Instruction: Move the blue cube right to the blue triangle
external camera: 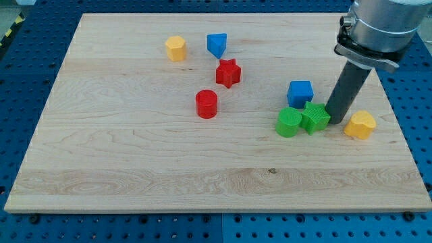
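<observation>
Right now my tip (335, 122) sits on the wooden table (135, 169) toward the view's right, at the lower end of the dark rod that hangs from the grey arm housing (381, 23) in the view's top right corner. With only a plain rod on the arm, the tool has nothing to open or close and it grips nothing. My tip is just beside the right edge of the green star (314, 117), so close that I cannot tell whether they touch. The green cylinder (289, 122) sits against the star's left side, the two appearing to touch. Just above that pair, a little toward the view's top, is the blue cube (300, 92), close behind the green blocks and to the left of the rod. On the other side of my tip, toward the view's right, a yellow heart-like block (360, 125) lies near but apart from it. The blue triangle (217, 44) stands well apart from the cube, up near the view's top and left of centre. A yellow block (175, 48), roughly hexagonal, lies to the triangle's left. Below the triangle is the red star (228, 73), and below that, slightly left, the red cylinder (206, 104).
</observation>
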Motion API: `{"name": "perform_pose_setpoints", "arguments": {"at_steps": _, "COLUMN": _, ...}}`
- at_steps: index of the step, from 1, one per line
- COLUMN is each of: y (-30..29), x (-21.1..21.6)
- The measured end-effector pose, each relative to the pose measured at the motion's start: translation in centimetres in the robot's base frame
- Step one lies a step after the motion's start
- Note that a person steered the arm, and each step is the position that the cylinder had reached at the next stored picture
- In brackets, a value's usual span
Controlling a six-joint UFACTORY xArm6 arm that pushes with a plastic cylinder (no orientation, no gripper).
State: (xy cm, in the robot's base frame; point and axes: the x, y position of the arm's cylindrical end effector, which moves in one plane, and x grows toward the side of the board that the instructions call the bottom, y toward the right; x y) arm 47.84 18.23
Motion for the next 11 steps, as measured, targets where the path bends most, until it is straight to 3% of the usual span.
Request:
{"name": "perform_pose_setpoints", "arguments": {"at_steps": 7, "y": -6.9, "x": -5.7}}
{"name": "perform_pose_setpoints", "arguments": {"at_steps": 11, "y": -7.4, "x": -16.9}}
